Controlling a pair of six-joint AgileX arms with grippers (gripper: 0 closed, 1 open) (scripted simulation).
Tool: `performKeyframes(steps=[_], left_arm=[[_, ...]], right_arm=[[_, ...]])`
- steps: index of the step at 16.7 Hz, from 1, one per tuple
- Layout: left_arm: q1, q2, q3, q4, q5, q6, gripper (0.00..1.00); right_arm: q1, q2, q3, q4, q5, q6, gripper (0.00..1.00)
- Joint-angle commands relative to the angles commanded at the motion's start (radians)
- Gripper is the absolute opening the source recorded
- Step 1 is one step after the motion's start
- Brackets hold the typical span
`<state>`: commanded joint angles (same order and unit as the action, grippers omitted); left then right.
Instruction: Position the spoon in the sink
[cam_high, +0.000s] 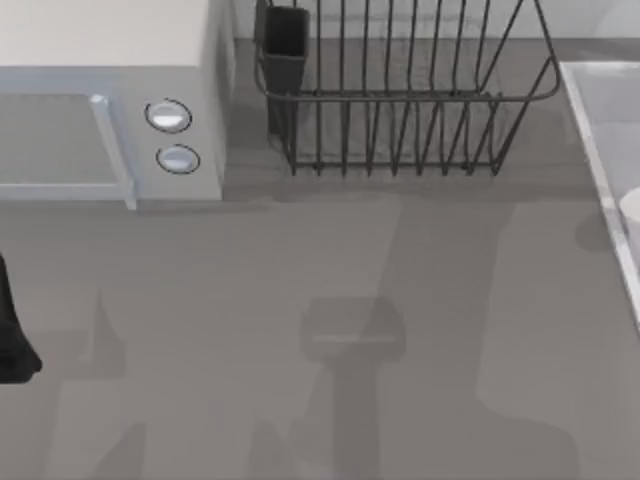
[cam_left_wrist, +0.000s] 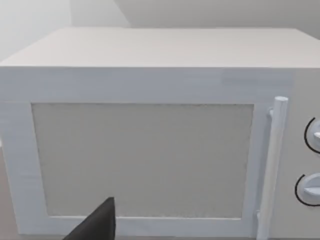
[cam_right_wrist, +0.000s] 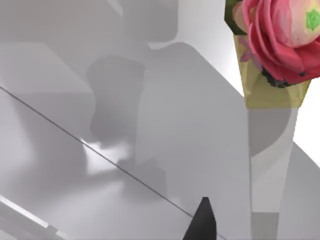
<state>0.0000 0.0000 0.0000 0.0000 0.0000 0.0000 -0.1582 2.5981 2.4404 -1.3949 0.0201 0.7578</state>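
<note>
The sink (cam_high: 603, 170) lies at the table's right edge, a pale grey basin with a lighter straight rim. A pale rounded shape (cam_high: 632, 205) sits just inside it; I cannot tell what it is. The spoon is out of view. My left arm (cam_high: 12, 335) is a black mass at the table's far left edge. In the left wrist view a dark tip of the left gripper (cam_left_wrist: 97, 222) points at the microwave door. In the right wrist view a dark tip of the right gripper (cam_right_wrist: 201, 222) hangs over smooth pale grey surfaces (cam_right_wrist: 75, 150).
A white microwave (cam_high: 110, 110) with two round knobs stands at the back left. A dark wire dish rack (cam_high: 400, 90) with a dark cup stands at the back middle. A pink flower (cam_right_wrist: 280, 35) in a yellowish holder appears in the right wrist view. Arm shadows cross the grey table (cam_high: 300, 260).
</note>
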Motion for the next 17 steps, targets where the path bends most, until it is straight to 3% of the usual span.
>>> performKeyframes(steps=[13,17], left_arm=[[0.000,0.000,0.000,0.000,0.000,0.000,1.00],[0.000,0.000,0.000,0.000,0.000,0.000,1.00]], right_arm=[[0.000,0.000,0.000,0.000,0.000,0.000,0.98],[0.000,0.000,0.000,0.000,0.000,0.000,1.00]])
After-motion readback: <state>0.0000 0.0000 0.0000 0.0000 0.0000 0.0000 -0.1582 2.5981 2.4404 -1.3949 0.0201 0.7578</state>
